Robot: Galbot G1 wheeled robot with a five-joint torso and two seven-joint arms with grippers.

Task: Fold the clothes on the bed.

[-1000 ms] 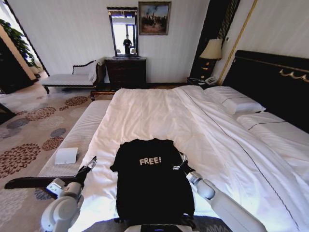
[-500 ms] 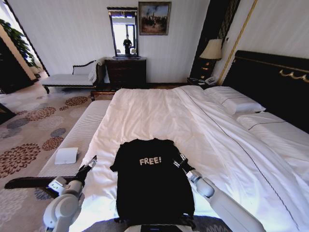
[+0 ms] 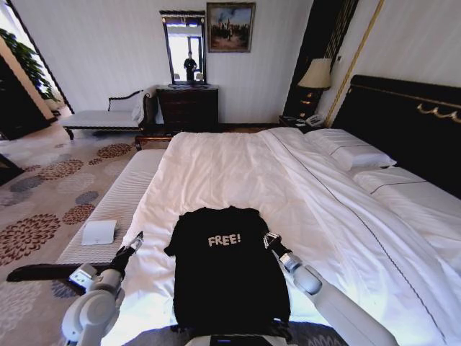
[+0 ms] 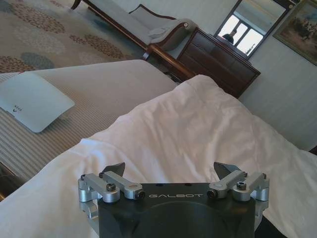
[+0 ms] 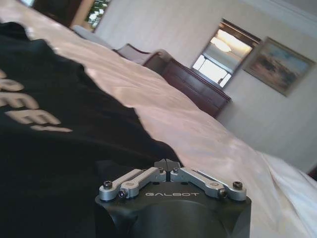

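- Near the foot edge of the bed, the black T-shirt lies flat on the white duvet, lettering up, its long axis running from the robot toward the far end of the bed.
- Right hand: at the shirt's right sleeve, touching or just over the fabric; the right wrist view shows its fingertips pressed together at the black cloth's edge; whether cloth is pinched between them cannot be told.
- Left hand: spread wide and empty, over bare duvet beside the shirt's left sleeve, apart from it.
- Judgement: the right hand is nearer the shirt; the left must travel inward, toward the shirt's centreline, to reach the left sleeve.
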